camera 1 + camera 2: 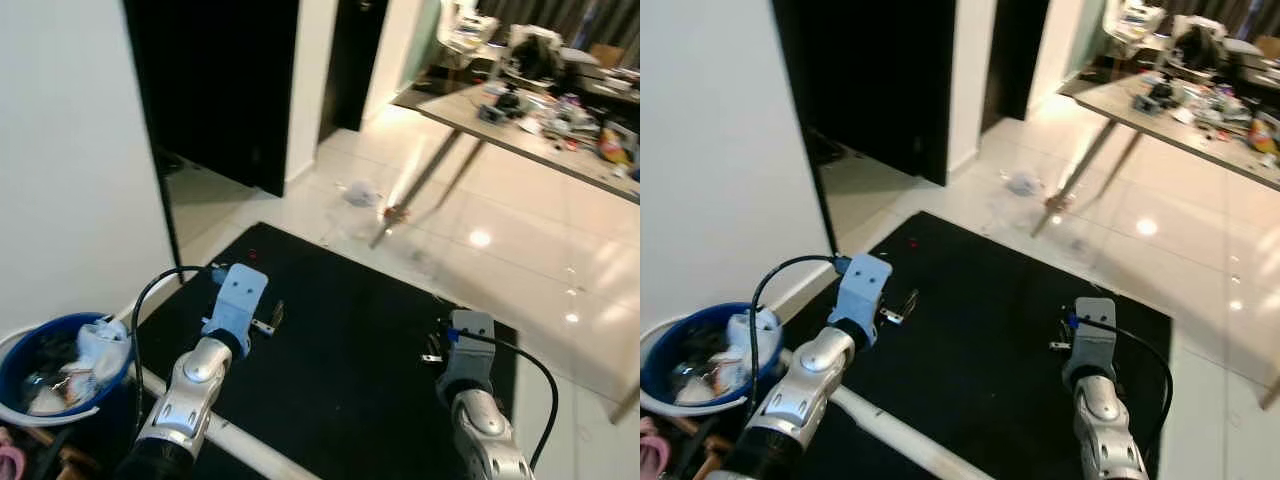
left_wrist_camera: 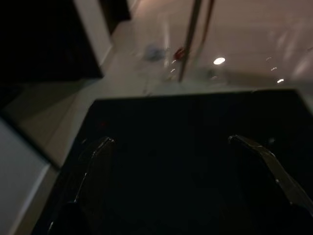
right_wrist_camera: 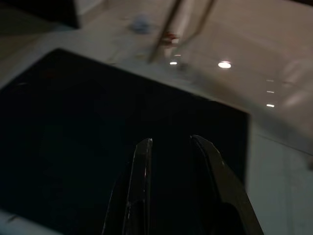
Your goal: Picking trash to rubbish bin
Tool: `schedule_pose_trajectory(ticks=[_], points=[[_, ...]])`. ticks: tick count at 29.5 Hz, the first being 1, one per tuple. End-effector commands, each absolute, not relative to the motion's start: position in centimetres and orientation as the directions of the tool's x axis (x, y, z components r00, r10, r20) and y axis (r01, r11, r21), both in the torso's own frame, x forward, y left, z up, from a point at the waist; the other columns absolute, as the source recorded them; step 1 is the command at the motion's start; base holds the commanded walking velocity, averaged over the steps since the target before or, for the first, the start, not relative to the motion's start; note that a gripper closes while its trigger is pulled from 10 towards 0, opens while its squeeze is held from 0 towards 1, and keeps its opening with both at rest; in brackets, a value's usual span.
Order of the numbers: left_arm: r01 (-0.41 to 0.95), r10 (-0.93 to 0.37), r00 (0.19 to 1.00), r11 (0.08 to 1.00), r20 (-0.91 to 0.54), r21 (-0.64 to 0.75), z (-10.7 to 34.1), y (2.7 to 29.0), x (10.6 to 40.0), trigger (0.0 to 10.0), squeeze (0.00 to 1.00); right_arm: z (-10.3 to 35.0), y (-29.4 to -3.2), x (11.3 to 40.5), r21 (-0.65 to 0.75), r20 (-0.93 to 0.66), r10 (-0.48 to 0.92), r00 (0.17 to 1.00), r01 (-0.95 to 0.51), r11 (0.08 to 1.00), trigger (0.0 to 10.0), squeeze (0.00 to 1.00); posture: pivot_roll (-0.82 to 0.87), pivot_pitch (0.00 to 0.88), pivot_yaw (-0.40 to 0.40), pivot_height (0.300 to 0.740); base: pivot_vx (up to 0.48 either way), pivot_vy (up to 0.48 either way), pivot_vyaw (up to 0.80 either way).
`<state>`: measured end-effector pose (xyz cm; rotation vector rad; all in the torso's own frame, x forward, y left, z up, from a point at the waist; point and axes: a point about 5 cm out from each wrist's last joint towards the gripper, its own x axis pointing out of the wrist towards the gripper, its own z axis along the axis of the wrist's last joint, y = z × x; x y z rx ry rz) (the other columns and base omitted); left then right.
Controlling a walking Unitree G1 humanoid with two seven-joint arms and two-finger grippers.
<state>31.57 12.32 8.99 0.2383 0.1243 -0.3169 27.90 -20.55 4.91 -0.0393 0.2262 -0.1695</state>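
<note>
Bin (image 1: pixel 20 365), blue and round, sits at the far left against the white wall, already holding crumpled white trash (image 1: pixel 100 345). Just right of it the left hand (image 2: pixel 171 147) hovers over the black mat (image 1: pixel 350 340), fingers spread wide apart and holding nothing. Farther right the right hand (image 3: pixel 171 144) hangs over the same mat, fingers close together with a narrow gap. Beyond the mat, a pale crumpled scrap (image 1: pixel 360 192) lies on the glossy floor (image 1: pixel 520 260) near the worktop (image 1: pixel 560 140) legs.
</note>
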Motion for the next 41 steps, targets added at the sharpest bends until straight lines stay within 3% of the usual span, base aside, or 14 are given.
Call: schedule_pose_trajectory(ticks=[1,41], points=[[0.332,-0.299,0.939,0.917,-0.171,0.219,8.64,12.22,31.38,10.0,0.00,4.75,-20.58,27.78,-0.053,-0.232,-0.181,0.956,0.173,0.983,10.0,0.00,-0.08,0.031,-0.065,0.740,0.000,0.000,-0.80],[0.322,-0.309,0.945,0.935,-0.107,0.148,9.47,12.42,31.39,10.0,0.00,4.73,-20.76,27.63,-0.068,-0.232,-0.192,0.954,0.181,0.981,10.0,0.00,-0.08,0.041,-0.060,0.740,0.000,0.000,-0.80]])
